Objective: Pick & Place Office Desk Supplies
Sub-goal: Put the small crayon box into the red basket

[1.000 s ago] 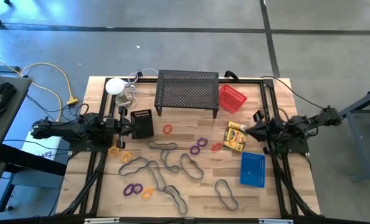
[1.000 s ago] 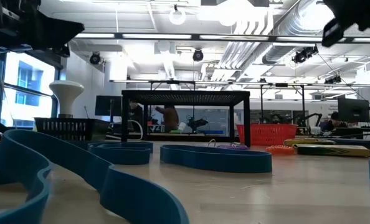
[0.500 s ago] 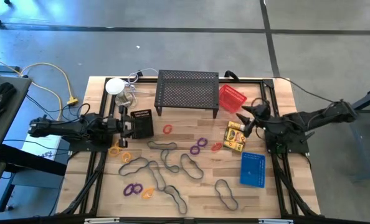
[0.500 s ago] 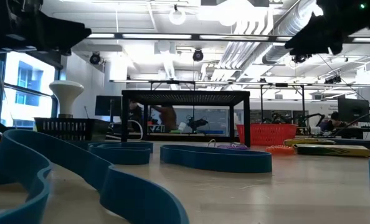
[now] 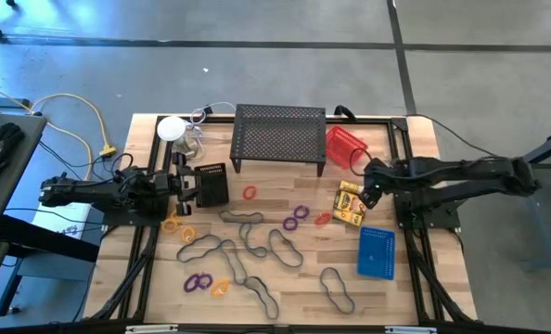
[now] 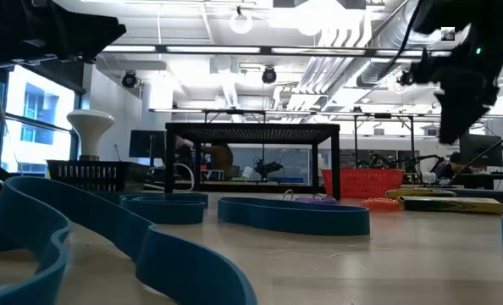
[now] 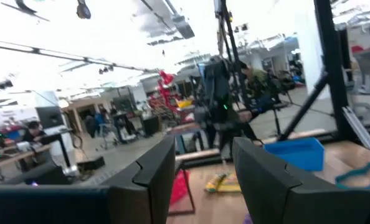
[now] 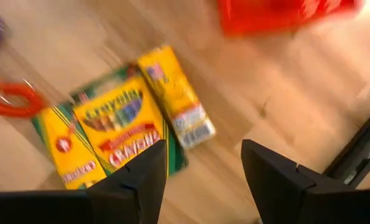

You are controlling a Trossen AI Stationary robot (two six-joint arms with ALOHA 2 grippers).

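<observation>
Right gripper [image 5: 369, 186] above the wooden surface [image 5: 415, 288], just beside the yellow crayon boxes [image 5: 351, 205] and near the red mesh tray [image 5: 345, 146]; jaws apart, holding nothing, seen clearly in the right wrist view with the crayon boxes [image 8: 119, 127] below and between the two fingers [image 8: 135, 186]. Beside the boxes, an orange ring [image 8: 10, 99], and the red tray [image 8: 284, 14] farther off, blurred.

Left gripper [image 5: 185, 188] at the left side of the surface, held well up, just beside the black mesh tray [image 5: 211, 185]; jaws apart and empty, as the left wrist view shows with fingers [image 7: 151, 180] well separated. Not touching the tray.

Blue mesh tray [image 5: 378, 252] flat near the right edge, below the crayon boxes. Several flat blue loops [image 5: 248, 246] scattered over the middle, some overlapping. Purple rings [image 5: 296, 216] near the centre and another purple pair [image 5: 198, 281] at the lower left; red ring [image 5: 249, 193] beside the black tray. Large black perforated stand [image 5: 279, 134] at the back, with a white-topped glass object [image 5: 176, 133] to its left.
</observation>
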